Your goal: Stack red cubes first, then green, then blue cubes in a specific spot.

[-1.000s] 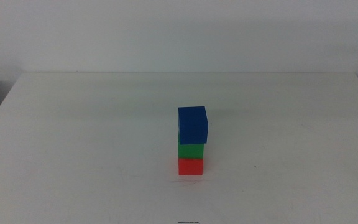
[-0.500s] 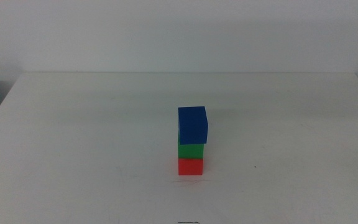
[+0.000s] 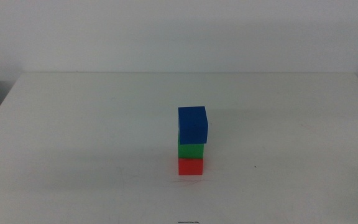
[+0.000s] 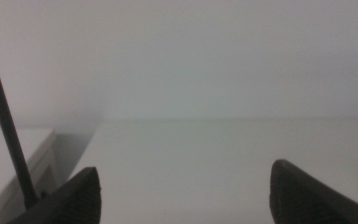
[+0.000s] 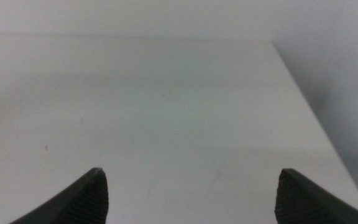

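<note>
In the middle view a three-cube tower stands near the table's centre. The red cube [image 3: 191,166] rests on the white tabletop, the green cube [image 3: 190,149] sits on it, and the blue cube [image 3: 192,125] tops the stack, slightly offset toward the right. Neither arm appears in the middle view. The left gripper [image 4: 185,190] shows in its wrist view, open, with only bare table between its jaws. The right gripper [image 5: 191,193] is likewise open over bare table in its wrist view. No cube appears in either wrist view.
The white table [image 3: 73,137] ends at a far edge against a pale wall. A thin dark rod [image 4: 5,118] rises beside the left gripper, near the table's side edge. The table's corner edge [image 5: 303,93] runs past the right gripper.
</note>
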Robot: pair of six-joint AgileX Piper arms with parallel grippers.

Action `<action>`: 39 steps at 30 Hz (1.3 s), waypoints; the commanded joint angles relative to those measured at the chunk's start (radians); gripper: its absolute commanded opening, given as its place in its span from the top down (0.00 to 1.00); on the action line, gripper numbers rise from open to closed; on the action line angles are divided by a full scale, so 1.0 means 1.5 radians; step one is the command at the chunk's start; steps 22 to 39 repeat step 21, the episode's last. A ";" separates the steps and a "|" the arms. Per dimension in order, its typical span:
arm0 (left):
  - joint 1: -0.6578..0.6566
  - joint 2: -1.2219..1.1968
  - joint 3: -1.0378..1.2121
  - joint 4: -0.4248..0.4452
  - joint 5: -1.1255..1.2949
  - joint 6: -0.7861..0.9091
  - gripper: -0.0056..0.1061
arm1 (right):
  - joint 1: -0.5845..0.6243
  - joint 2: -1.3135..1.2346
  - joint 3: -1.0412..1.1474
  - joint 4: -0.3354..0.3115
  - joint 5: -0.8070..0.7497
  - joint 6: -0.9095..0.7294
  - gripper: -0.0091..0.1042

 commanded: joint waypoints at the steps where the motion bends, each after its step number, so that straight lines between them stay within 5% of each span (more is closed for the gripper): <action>1: -0.001 -0.025 0.031 -0.002 -0.054 -0.009 0.13 | -0.004 -0.031 0.023 -0.006 -0.050 -0.006 0.12; 15: -0.001 -0.063 0.164 -0.002 -0.058 -0.009 0.13 | -0.004 -0.078 0.091 -0.006 -0.073 -0.006 0.12; 39: -0.001 -0.063 0.167 0.000 -0.033 -0.009 0.13 | -0.004 -0.078 0.091 -0.006 -0.072 -0.006 0.12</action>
